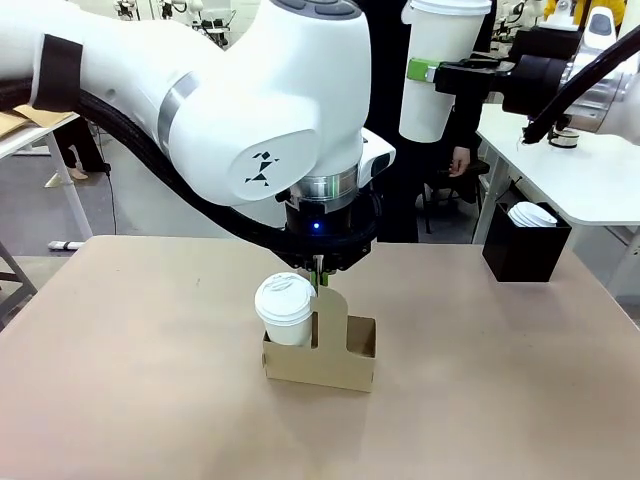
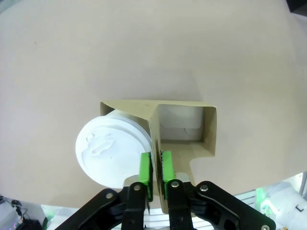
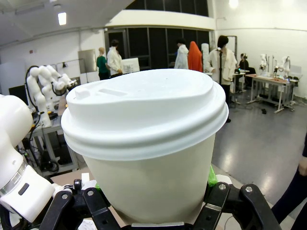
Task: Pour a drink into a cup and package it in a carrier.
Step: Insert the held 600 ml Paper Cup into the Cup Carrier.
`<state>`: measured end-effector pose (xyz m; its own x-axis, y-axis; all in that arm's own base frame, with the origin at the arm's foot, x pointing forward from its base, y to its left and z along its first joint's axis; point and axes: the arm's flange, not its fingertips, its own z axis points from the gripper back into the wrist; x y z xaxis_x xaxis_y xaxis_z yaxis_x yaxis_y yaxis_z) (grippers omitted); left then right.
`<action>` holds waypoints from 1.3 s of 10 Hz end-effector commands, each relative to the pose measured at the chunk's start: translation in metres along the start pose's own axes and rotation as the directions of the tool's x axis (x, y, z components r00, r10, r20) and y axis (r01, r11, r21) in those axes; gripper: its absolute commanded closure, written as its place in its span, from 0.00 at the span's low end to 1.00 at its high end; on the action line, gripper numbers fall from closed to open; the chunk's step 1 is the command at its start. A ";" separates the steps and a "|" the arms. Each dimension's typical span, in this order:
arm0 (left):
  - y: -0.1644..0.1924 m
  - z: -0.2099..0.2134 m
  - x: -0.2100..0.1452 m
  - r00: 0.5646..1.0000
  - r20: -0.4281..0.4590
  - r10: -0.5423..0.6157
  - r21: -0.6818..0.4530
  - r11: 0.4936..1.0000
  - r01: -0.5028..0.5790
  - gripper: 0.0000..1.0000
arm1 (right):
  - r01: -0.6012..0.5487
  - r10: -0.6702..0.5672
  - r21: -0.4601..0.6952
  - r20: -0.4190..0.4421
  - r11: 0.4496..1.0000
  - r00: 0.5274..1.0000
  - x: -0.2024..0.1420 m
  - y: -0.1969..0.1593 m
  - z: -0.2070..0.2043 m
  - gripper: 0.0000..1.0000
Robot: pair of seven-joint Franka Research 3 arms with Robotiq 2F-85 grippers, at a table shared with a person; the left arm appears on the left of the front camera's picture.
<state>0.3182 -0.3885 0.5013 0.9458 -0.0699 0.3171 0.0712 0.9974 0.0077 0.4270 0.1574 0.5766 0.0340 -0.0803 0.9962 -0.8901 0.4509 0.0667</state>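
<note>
Pinches the carrier (image 1: 340,368) by its handle tab (image 1: 333,310) with the left gripper (image 2: 156,165), mid-table, one lidded cup (image 1: 284,300) in a slot, other slot free. Clasps a second lidded cup (image 1: 440,40) high up with the right gripper (image 1: 424,71). Likely thin bendable cardboard, crushable paper: best taken gently, at tab or below rim. No readable print.

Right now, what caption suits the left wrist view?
The left claw pinches the carrier by its handle; a lidded cup fills one slot.
</note>
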 end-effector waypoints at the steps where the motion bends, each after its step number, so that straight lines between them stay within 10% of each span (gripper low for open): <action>1: 0.011 0.020 0.000 1.000 0.006 -0.024 -0.038 0.999 0.024 0.00 | -0.009 0.009 0.005 0.012 1.000 1.000 0.002 0.001 -0.003 0.20; 2: 0.018 0.034 -0.001 0.999 0.014 -0.045 -0.063 0.997 0.046 0.36 | 0.000 0.000 0.000 0.000 1.000 1.000 0.000 0.000 0.000 0.20; 3: 0.026 0.050 -0.001 0.996 0.020 -0.084 -0.113 0.990 0.085 0.00 | 0.047 -0.046 0.047 -0.010 0.998 0.999 0.000 -0.020 0.005 0.20; 9: 0.148 0.119 -0.010 0.864 0.307 -0.400 -0.286 0.827 0.485 0.00 | 0.030 -0.017 0.387 -0.038 0.922 0.999 -0.084 -0.037 0.018 0.20; 13: 0.235 0.091 -0.024 0.748 0.387 -0.539 -0.177 0.753 0.634 0.00 | 0.031 -0.001 0.488 -0.061 0.872 0.998 -0.148 -0.008 0.003 0.20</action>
<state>0.2883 -0.1629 0.5954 0.5981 -0.5490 0.5838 0.6783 0.7348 -0.0038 0.4269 0.1591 0.4324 0.0811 -0.0084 0.9967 -0.9964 -0.0247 0.0809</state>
